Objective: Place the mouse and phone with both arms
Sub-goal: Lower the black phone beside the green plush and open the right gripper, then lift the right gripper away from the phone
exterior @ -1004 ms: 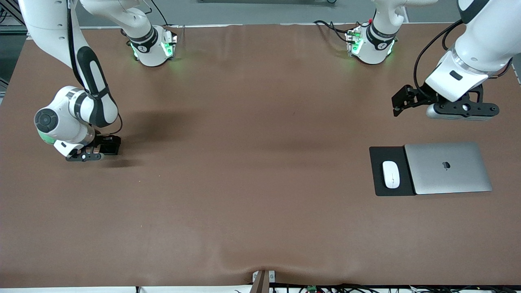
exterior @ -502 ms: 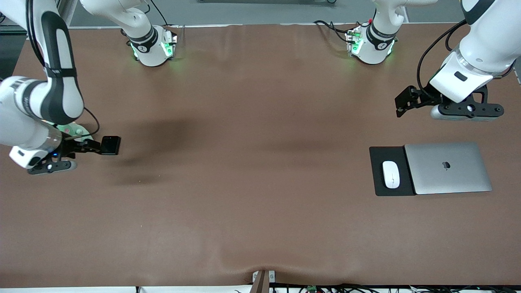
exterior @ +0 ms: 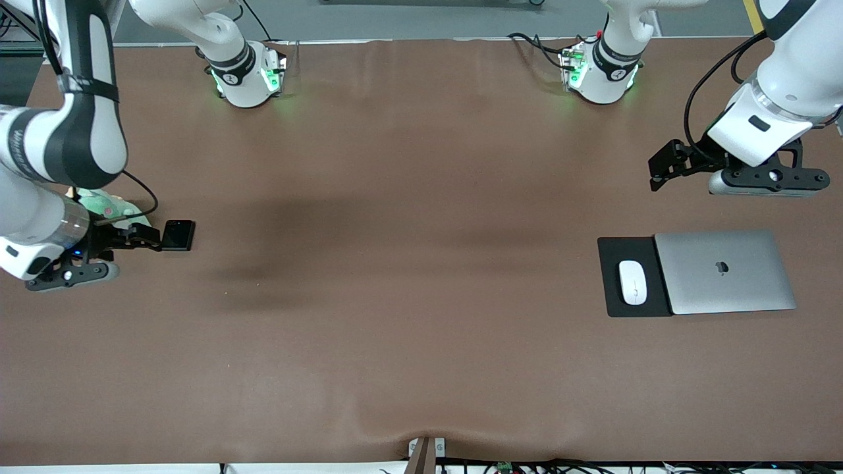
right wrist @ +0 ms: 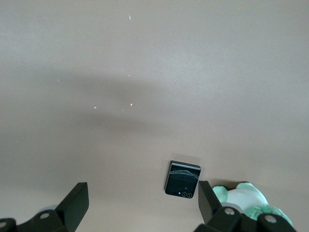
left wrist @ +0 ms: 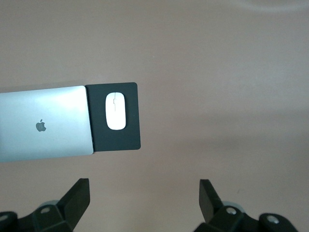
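The black phone (exterior: pixel 178 235) lies flat on the brown table at the right arm's end; it also shows in the right wrist view (right wrist: pixel 182 179). My right gripper (exterior: pixel 146 238) hangs open and empty in the air beside the phone, which lies well below its fingertips (right wrist: pixel 208 200). The white mouse (exterior: pixel 632 282) rests on a black pad (exterior: pixel 609 263) at the left arm's end. My left gripper (exterior: pixel 658 172) is open and empty over bare table, apart from the pad. The left wrist view shows the mouse (left wrist: pixel 116 111) well clear of the gripper (left wrist: pixel 145 203).
A closed silver laptop (exterior: pixel 724 271) lies against the pad, toward the left arm's end. A green and white soft toy (exterior: pixel 108 205) lies beside the phone, partly under my right arm. The two green-lit bases (exterior: pixel 247 76) stand along the table's back edge.
My right gripper has pulled up and away from the phone toward the table's end. The phone stays put. My left gripper has drifted slightly away from the pad.
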Controlling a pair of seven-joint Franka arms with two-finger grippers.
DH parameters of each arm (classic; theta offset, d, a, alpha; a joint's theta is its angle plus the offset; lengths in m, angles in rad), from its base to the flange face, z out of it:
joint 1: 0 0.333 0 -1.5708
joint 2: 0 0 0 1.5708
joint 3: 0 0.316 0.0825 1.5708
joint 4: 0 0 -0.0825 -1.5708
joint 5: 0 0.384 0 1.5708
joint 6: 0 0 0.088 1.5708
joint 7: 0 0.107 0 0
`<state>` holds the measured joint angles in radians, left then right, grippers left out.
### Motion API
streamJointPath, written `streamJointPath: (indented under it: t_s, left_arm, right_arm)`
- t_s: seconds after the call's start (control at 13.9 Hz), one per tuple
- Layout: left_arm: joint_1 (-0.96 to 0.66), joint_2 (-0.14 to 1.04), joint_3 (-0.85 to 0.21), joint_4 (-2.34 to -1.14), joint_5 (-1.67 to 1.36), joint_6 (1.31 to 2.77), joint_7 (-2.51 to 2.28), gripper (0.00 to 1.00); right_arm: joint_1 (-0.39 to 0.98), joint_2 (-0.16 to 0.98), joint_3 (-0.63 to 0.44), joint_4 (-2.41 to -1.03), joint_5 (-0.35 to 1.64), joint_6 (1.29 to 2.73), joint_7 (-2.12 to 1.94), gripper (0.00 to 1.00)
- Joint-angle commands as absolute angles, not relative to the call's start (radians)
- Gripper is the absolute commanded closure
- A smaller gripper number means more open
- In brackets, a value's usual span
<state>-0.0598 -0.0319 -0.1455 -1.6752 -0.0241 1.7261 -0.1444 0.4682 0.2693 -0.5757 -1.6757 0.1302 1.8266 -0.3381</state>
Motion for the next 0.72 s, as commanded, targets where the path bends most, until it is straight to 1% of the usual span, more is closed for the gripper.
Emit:
streamJointPath:
  t_s: [0.0, 0.5, 0.57, 0.65]
  left_arm:
    - [-0.045, -0.043, -0.146, -1.672, -0.043, 1.726, -0.121, 0.00]
    - [-0.032, -0.044, -0.146, -1.669, -0.044, 1.724, -0.121, 0.00]
    - [-0.031, -0.046, -0.146, -1.669, -0.044, 1.724, -0.121, 0.00]
    - [-0.031, -0.045, -0.146, -1.664, -0.046, 1.724, -0.121, 0.00]
  right_arm:
    - [0.462, 0.281, -0.574, -1.611, 0.117, 1.769, -0.319, 0.00]
    - [0.448, 0.272, -0.580, -1.548, 0.135, 1.713, -0.218, 0.00]
    - [0.436, 0.267, -0.577, -1.548, 0.135, 1.704, -0.219, 0.00]
    - [0.381, 0.252, -0.552, -1.548, 0.137, 1.700, -0.219, 0.00]
